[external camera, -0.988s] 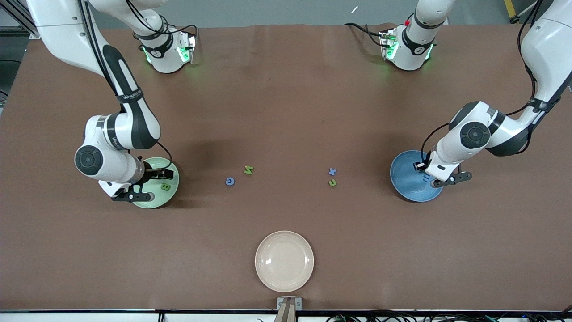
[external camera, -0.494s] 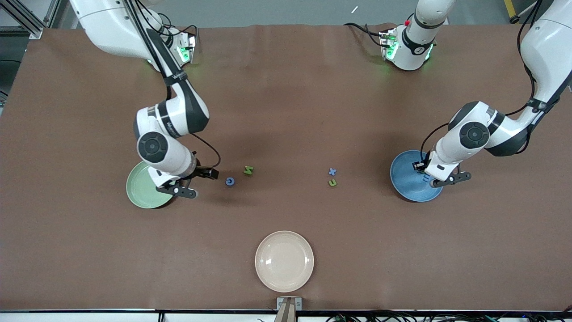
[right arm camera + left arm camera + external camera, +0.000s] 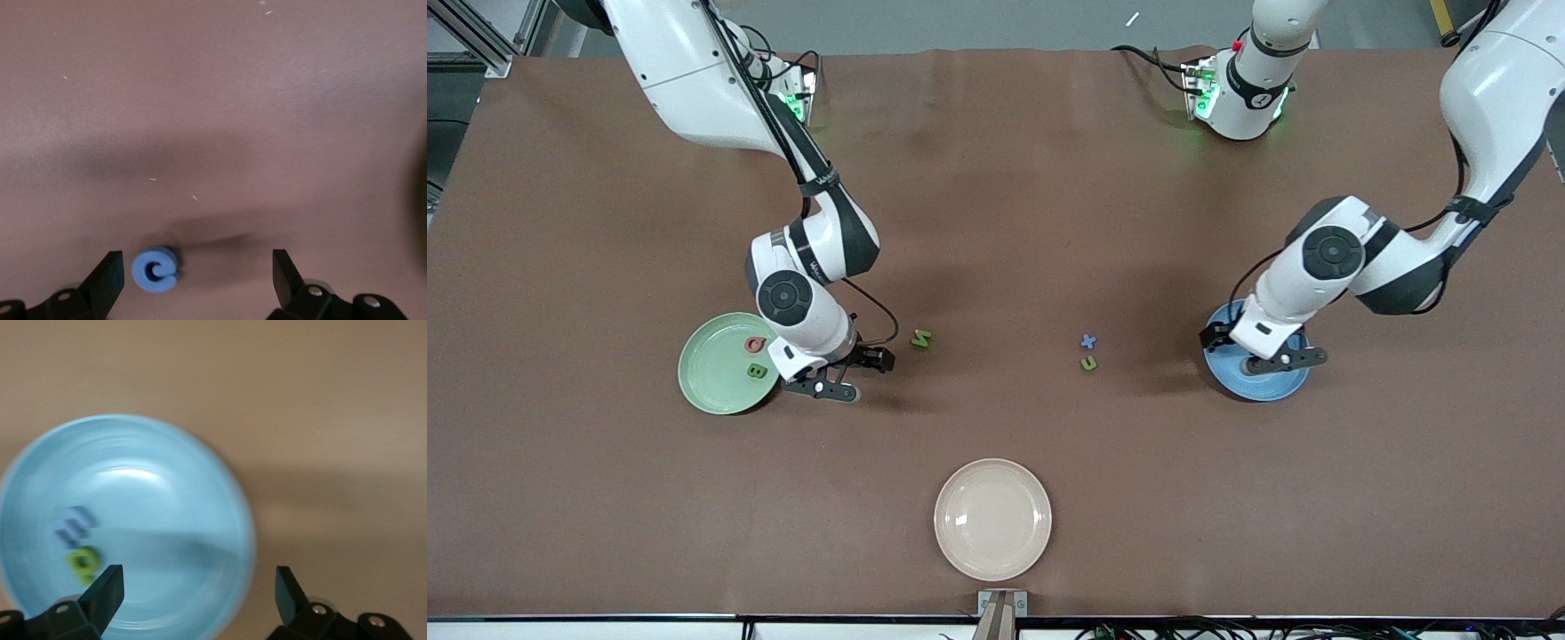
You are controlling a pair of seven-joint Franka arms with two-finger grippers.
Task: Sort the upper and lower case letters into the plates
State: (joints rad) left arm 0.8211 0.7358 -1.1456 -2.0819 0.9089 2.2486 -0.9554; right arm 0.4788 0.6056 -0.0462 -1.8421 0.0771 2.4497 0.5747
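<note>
Hovering spread-jawed, my right gripper [image 3: 193,283] lined up the small blue foam letter [image 3: 155,269]; my left gripper [image 3: 199,597], released, hung over the round blue plate [image 3: 200,487].

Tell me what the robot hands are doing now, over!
Right gripper open over the blue letter beside the green plate. Left gripper open over the blue plate. Nothing blocking.
</note>
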